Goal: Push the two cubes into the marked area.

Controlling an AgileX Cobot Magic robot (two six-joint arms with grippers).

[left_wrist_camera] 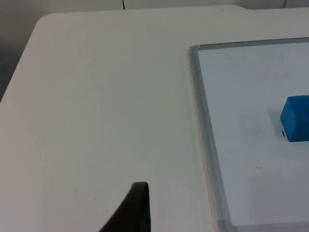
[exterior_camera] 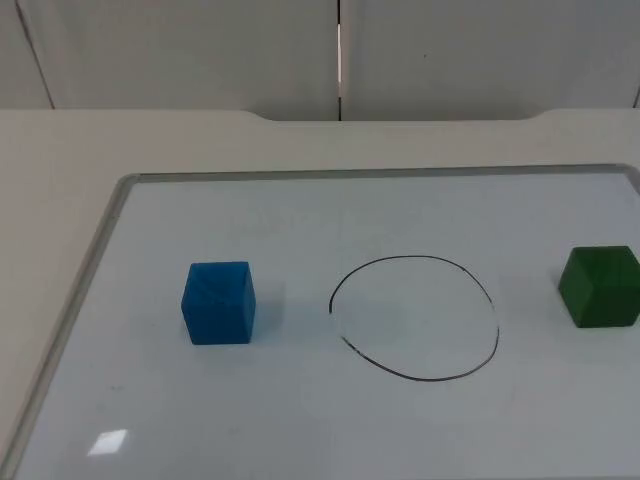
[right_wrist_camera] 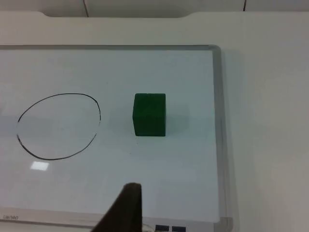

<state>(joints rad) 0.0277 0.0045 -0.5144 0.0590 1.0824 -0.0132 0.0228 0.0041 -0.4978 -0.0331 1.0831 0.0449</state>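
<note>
Two cubes are seen on a whiteboard (exterior_camera: 300,420) that lies flat on the table (exterior_camera: 60,150). In the top view the blue cube (exterior_camera: 219,303) is placed at the left of the frame's centre, and the green cube (exterior_camera: 600,286) is found at the right edge. Between them a hand-drawn black oval, the marked area (exterior_camera: 415,318), is drawn; neither cube is touching its line, and both are kept apart from it, so no push is judged to be done yet.

The left gripper (left_wrist_camera: 130,212) is held above the bare table beside the board's frame, near the blue cube. The right gripper (right_wrist_camera: 125,210) is held over the board's near edge, short of the green cube. How far either gripper is open cannot be told, and nothing is seen to be held.

The cubes are judged to be rigid, light and solid-faced, and an easy slide is expected on the glossy board. No grasp is needed: each is best met low and centred on the face turned away from the oval, since an off-centre push would probably turn it.
</note>
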